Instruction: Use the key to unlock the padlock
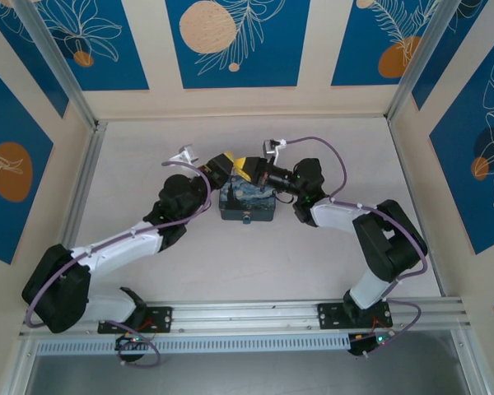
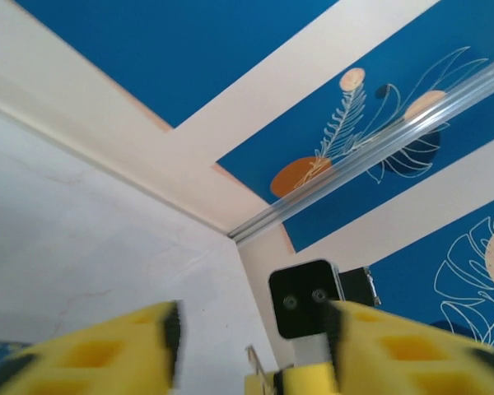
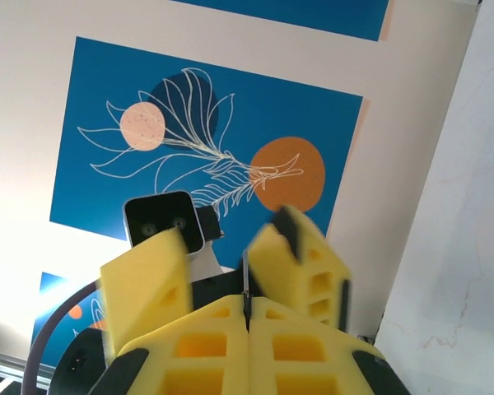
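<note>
Item, key (image 3: 245, 293): thin dark sliver, clamped in your right gripper (image 3: 247, 317), jaws clenched tight on it. Item, your left gripper (image 2: 253, 333): released, fingers (image 2: 107, 358) spread either side of the key's tip, facing the right gripper nose to nose. Close below the pair: dark blue printed box (image 1: 247, 206) on the pale surface (image 1: 313, 263); blue-panelled walls (image 1: 239, 41) around

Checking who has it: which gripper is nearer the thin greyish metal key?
Right. The right gripper is shut on the thin greyish metal key, pinched at its yellow tips; the left gripper faces it, open, fingers either side, not touching.
</note>
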You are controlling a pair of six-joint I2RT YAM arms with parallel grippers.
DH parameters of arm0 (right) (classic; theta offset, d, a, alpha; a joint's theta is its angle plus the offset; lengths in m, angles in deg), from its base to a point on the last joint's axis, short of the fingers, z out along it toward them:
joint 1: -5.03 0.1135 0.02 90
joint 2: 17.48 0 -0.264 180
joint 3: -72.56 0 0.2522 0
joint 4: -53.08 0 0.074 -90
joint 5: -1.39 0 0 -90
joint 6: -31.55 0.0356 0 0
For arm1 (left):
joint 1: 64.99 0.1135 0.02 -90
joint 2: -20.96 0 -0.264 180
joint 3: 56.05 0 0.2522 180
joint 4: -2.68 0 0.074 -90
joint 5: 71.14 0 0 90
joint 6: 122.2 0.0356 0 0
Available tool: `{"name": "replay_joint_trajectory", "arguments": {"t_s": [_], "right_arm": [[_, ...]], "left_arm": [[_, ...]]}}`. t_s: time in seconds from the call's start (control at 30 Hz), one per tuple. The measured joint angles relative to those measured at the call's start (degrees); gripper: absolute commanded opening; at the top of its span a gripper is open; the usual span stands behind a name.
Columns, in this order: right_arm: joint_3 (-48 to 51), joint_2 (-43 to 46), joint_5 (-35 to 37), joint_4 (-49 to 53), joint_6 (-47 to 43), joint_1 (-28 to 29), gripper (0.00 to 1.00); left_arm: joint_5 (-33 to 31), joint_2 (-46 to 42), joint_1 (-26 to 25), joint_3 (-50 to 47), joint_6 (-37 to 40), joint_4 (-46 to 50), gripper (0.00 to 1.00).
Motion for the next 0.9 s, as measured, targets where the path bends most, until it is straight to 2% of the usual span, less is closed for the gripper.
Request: {"name": "replay_joint_trajectory", "arguments": {"t_s": [0.13, 0.27, 0.4, 0.63, 0.77, 0.9], "right_arm": [[1.60, 0.07, -2.05, 2.19, -0.17, -2.58, 0.00], [2.45, 1.60, -4.96, 9.40, -2.64, -5.57, 0.00], [2.56, 5.07, -8.44, 16.44, -6.10, -8.26, 0.00], [2.67, 8.17, -14.03, 22.51, -9.64, -10.75, 0.00], [3.32, 8.17, -15.58, 22.80, -9.70, -10.99, 0.00], [3.52, 8.17, -16.04, 22.97, -9.70, -10.93, 0.00]], "left_arm": [[2.10, -2.14, 0.74, 5.81, 3.45, 13.07, 0.78], [7.78, -2.43, 3.32, 15.10, 7.82, 25.53, 0.80], [17.00, -0.37, 8.35, 23.61, 12.02, 35.85, 0.80], [36.48, 11.15, 13.20, 33.38, 18.75, 47.87, 0.81], [44.70, 16.04, 13.46, 34.27, 20.00, 50.05, 0.76], [49.33, 18.18, 13.46, 34.27, 19.78, 50.38, 0.64]]}}
